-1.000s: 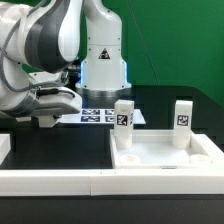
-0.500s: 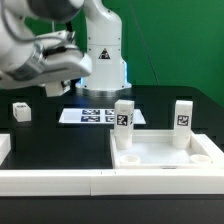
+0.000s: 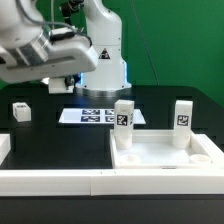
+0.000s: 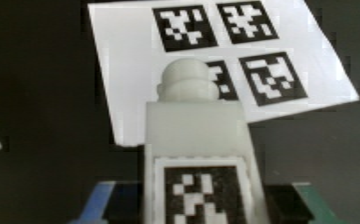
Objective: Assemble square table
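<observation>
Two legs stand upright inside the square table top, the one tray-like part with a raised rim. It sits at the near right of the black table.
- Left upright leg: at the top's far left corner, tag facing the camera.
- Right upright leg: toward the far right corner, also tagged.
- The rest of the top's recess holds nothing else that shows.

Outside the top, left to right:
- Loose leg on the table at far left, well apart from the top. Cannot tell whether it lies on its side.
- Marker board flat at centre-far, in front of the robot base.
- Long white border rail along the near edge.

Arm: reaches in from the upper left, hand raised off the table and hanging over the left end of the marker board.

Gripper, wrist view: the fingers pinch the held leg on its two side faces at the tagged end. The leg runs straight out between them. Its rounded tip points away from the hand, with the marker board's four printed tags beyond it. The held leg is clear of the table and touches no other part.
</observation>
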Action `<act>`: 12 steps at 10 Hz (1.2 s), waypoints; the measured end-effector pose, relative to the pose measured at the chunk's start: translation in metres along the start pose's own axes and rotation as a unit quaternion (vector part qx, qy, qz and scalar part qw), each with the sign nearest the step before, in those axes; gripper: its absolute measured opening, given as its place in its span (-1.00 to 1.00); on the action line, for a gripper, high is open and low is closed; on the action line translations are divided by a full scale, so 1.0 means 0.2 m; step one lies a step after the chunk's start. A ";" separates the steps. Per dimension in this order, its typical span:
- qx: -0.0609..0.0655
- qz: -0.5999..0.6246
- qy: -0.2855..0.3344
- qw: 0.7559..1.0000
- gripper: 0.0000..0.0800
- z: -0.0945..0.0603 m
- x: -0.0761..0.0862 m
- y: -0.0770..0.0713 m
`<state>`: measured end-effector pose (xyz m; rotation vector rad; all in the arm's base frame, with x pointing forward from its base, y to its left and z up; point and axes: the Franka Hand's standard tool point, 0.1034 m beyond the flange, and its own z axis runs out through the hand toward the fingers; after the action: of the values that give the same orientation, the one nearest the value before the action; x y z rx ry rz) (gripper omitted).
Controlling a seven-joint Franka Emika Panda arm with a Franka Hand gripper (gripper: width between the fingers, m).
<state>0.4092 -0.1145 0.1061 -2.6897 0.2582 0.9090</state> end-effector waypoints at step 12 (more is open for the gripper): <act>-0.087 -0.057 0.380 0.919 -0.29 -0.52 0.31 -0.69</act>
<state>0.5525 -0.0227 0.1757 -3.0587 0.1729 -0.2021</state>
